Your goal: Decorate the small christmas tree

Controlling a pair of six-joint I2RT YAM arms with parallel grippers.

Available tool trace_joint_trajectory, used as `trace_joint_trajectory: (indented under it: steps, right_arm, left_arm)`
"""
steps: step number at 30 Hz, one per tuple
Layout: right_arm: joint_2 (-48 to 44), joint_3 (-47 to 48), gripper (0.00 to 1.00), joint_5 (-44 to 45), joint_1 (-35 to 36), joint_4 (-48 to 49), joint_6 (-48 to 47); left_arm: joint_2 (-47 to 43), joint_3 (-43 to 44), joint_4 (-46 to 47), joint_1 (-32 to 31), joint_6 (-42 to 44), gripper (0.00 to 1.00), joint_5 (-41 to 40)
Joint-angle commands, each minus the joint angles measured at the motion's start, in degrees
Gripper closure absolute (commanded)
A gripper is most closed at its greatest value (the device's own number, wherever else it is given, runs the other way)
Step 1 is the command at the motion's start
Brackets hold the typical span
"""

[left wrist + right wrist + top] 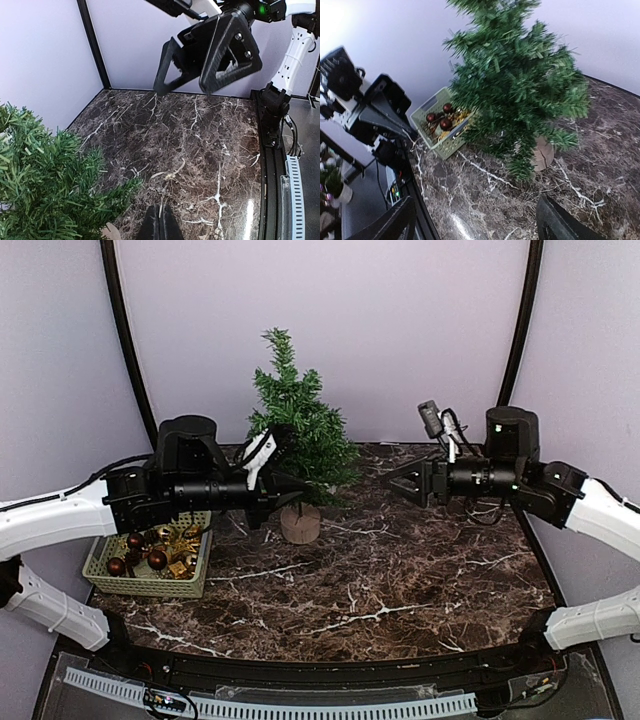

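Observation:
The small christmas tree [296, 420] stands on its pale wooden stump [300, 524] at the back middle of the marble table. My left gripper [291, 490] is shut, its tip in front of the tree, clear of the branches. In the left wrist view its fingers [161, 226] are pressed together beside the green branches [45, 185], with only a thin pale sliver between the tips. My right gripper [403, 480] hovers open to the right of the tree, facing it, with nothing between its fingers [555, 225]. The tree [515, 85] fills the upper middle of the right wrist view.
A pale green basket [103, 575] holding dark red balls [157, 559] and gold ornaments sits at the left, under my left arm. It also shows behind the tree in the right wrist view, basket [449, 145]. Dark frame posts rise at the back corners.

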Motion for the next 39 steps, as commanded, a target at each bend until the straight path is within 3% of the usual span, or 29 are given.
trace_joint_trajectory:
  steps: [1,6,10,19,24,26,31,39]
  right_arm:
    - [5.53,4.56,0.21,-5.28,5.48,3.81,-2.38]
    - [12.10,10.63,0.30,-5.79,11.43,2.45,-6.71]
    - [15.33,12.80,0.44,-6.17,12.03,0.25,-8.36]
    - [14.38,8.76,0.50,-3.60,12.23,2.54,-7.07]
    - [14.50,6.56,0.58,-5.14,12.23,5.60,-4.92]
    - [14.73,6.15,0.66,-5.24,12.23,6.19,-4.39]
    - [12.57,5.32,1.00,-4.16,12.31,8.38,-3.24]
    - [5.39,2.73,1.00,0.10,12.31,10.19,-1.87]
  left_arm:
    - [0.36,2.99,-1.83,0.11,-0.45,1.00,3.96]
    - [1.35,4.38,-4.18,0.11,-1.01,1.00,5.95]
    - [1.49,4.77,-4.40,0.11,-1.51,1.00,6.63]
    - [0.55,4.73,-3.87,0.10,-2.45,1.00,6.40]
    - [0.10,4.81,-3.50,0.11,-2.83,1.00,5.07]
    - [-0.17,4.73,-3.01,0.09,-3.13,1.00,4.91]
    - [-0.96,4.55,-2.34,0.11,-4.27,1.00,4.04]
    - [-3.49,3.84,-1.76,0.99,-9.17,1.00,-0.98]
